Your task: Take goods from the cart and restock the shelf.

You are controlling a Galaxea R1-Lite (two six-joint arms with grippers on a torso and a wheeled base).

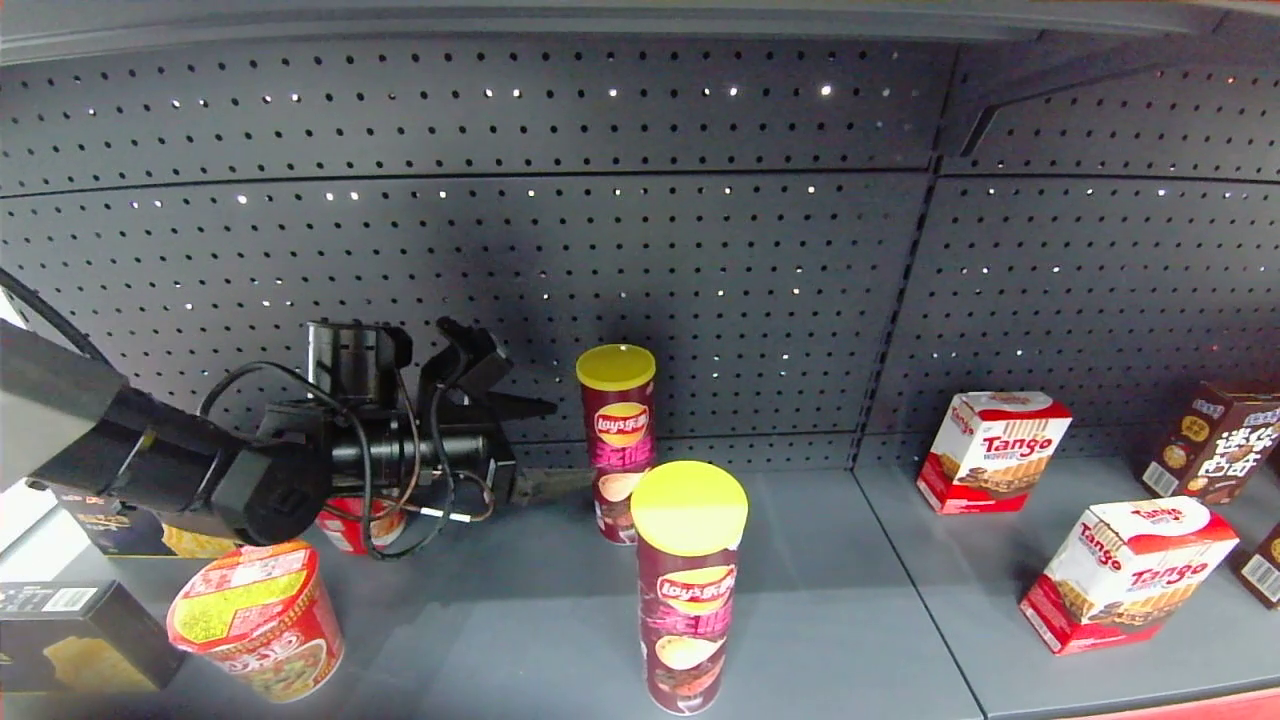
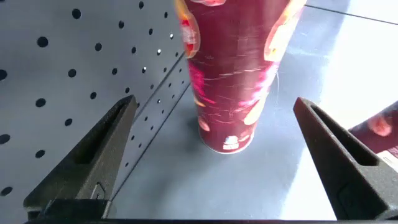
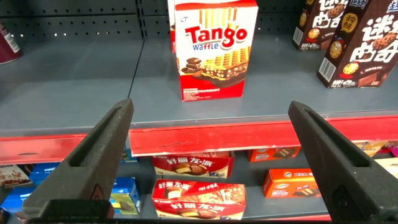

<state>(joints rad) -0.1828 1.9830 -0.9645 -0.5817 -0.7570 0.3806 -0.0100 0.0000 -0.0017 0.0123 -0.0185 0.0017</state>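
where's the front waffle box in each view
head view: front waffle box on the shelf's right section, near its front edge.
left wrist view: not in it.
right wrist view: the box upright on the shelf, brown boxes beside it.
shared landmark: pegboard back wall.

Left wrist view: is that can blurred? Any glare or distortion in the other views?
Left wrist view: the chip can is smeared toward its upper part, and the shelf beside it washes out white. Head view: the lens bows the pegboard seams; light pinpricks through its holes. Right wrist view: wafer box evenly lit, sharp.
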